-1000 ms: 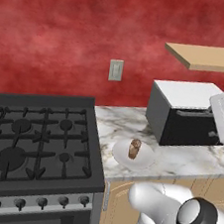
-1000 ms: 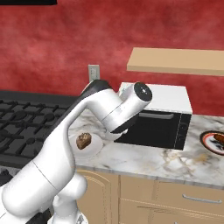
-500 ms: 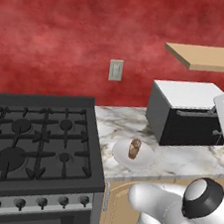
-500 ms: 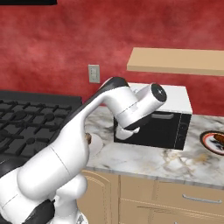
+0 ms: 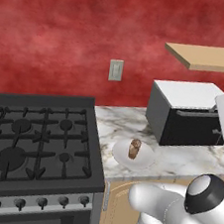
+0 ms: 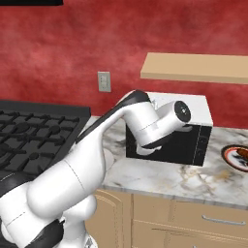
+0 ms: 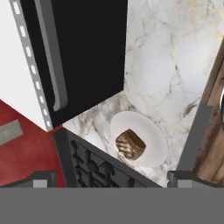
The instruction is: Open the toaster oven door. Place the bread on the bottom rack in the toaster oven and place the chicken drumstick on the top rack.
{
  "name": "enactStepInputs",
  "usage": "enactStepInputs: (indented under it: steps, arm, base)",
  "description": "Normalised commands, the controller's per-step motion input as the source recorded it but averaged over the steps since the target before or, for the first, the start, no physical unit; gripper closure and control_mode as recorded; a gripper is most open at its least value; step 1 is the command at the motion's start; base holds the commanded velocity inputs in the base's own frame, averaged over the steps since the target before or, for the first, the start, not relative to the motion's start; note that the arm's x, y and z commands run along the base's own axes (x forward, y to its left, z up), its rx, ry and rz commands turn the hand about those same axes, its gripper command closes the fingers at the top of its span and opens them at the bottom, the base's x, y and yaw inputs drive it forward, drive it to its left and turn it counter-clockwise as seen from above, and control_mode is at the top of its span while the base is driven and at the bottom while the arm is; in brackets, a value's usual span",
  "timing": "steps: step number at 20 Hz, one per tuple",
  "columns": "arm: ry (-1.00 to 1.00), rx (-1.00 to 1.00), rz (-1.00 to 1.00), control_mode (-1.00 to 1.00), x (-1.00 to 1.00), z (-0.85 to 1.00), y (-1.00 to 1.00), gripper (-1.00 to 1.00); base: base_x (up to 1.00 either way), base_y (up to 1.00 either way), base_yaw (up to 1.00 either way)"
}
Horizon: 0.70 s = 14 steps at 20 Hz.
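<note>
On the marble desk point(image 5: 187, 161), the toaster oven point(image 5: 184, 113) stands at about two o'clock from the white plate point(image 5: 145, 161), its white top flat and the toaster oven door point(image 7: 83, 52) shut, the slim bar handle point(image 7: 52, 57) lying along its upper edge. The plate carries a brown piece of bread point(image 5: 134, 148) and sits just beside the gas stove point(image 5: 35, 144). In the hand view the claw point(image 7: 111, 178) hangs released above the door and plate, its fingertips point(image 7: 41, 178) wide apart and touching nothing. At three o'clock in the right base view, a second plate point(image 6: 237, 157) lies at the frame's edge.
</note>
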Motion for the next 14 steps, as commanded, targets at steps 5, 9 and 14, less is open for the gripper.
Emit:
enactStepInputs:
  steps: [5,9,14]
  arm:
    - [0.08,-0.02,-0.01,-1.0,0.29,-0.12,-0.18,-1.0]
    - [0.02,0.0,0.0,-1.0,0.21,-0.1,-0.24,-1.0]
    - [0.0,0.0,0.0,-1.0,0.15,-0.14,-0.22,-1.0]
  base:
    - [0.0,0.0,0.0]
    - [0.0,0.0,0.0]
    - [0.0,0.0,0.0]
